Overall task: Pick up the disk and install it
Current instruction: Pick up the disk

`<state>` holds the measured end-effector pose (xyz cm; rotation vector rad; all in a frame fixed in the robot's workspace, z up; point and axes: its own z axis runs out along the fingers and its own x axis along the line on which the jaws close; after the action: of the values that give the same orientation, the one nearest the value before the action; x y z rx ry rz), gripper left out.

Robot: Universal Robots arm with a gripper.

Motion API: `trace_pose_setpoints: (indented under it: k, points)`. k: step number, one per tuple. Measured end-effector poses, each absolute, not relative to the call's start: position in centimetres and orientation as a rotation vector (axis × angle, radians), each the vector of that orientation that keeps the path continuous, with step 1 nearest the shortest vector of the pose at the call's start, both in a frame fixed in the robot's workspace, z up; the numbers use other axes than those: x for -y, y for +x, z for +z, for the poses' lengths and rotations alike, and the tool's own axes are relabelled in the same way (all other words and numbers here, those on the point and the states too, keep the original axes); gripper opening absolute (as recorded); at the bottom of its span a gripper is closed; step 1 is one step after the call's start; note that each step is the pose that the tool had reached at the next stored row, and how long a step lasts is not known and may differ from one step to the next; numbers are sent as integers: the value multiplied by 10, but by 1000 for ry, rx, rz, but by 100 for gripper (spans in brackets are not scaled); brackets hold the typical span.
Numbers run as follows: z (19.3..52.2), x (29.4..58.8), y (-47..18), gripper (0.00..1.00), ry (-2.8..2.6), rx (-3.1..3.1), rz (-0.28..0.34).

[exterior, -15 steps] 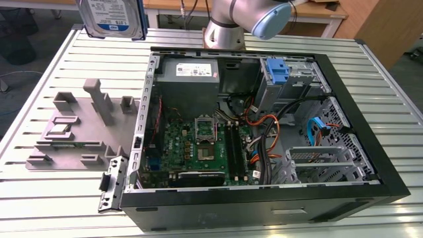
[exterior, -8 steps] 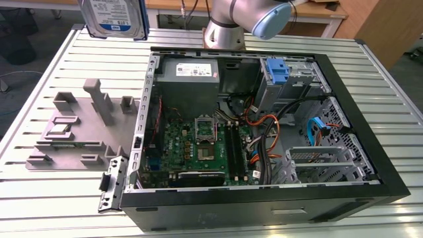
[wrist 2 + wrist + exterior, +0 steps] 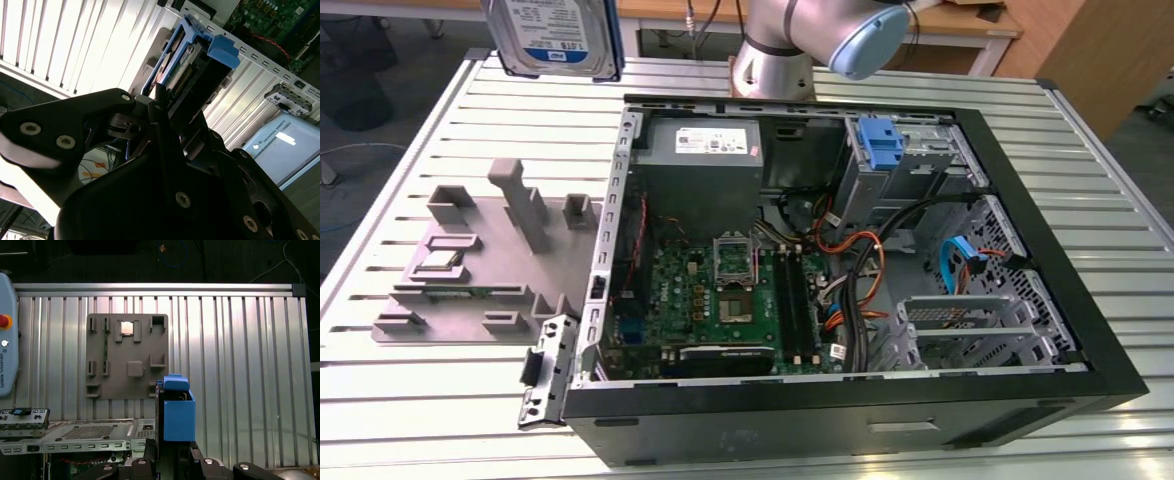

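the biggest thing is the silver table (image 3: 427, 420) with long grooves, and on it lies the open computer case (image 3: 1101, 345), its side off so you can see the green board and the wires inside. behind the case stands the grey robot arm (image 3: 781, 45). on the exterior view's left of the case sits a flat grey holder tray (image 3: 467, 285) with little walls and pockets (in the first wrist view one pocket has a small square chip in it). next comes the disk (image 3: 554, 35): it is up in the air, well above the table, over the far edge on the exterior view's left, and it touches nothing on the table. in both wrist views you can see its blue frame sticking out from the black gripper (image 3: 172, 107), which is closed tight on the disk and holds it by one end. inside the case, at the far corner, there is a blue bracket (image 3: 881, 140) in the metal drive cage, well apart from the disk. so i think the first part of the job is done: the disk is picked up and held firmly. the second part is not done: the disk is not inside the case yet, and it is not close to the drive cage.
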<state>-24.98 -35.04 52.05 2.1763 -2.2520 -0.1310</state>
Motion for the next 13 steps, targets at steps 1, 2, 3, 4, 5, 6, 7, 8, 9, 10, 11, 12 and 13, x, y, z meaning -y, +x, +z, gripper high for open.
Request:
trace_pose_setpoints:
  k: [1, 2, 3, 4, 5, 6, 7, 8, 9, 10, 11, 12, 13]
  points:
    - [521, 350, -250, 35, 2176, 2252, -131]
    - [521, 350, -249, 35, 2176, 2252, -131]
    - [521, 350, -249, 35, 2176, 2252, -131]
    - [521, 350, -249, 35, 2176, 2252, -131]
    - [521, 350, -249, 35, 2176, 2252, -131]
    - [521, 350, -248, 35, 2176, 2252, -131]
    - [521, 350, -248, 35, 2176, 2252, -131]
    - [521, 350, -248, 35, 2176, 2252, -131]
    - [521, 350, -248, 35, 2176, 2252, -131]
    - [521, 350, -248, 35, 2176, 2252, -131]
    - [521, 350, -247, 35, 2176, 2252, -131]
    - [521, 350, -247, 35, 2176, 2252, -131]
    - [521, 350, -247, 35, 2176, 2252, -131]
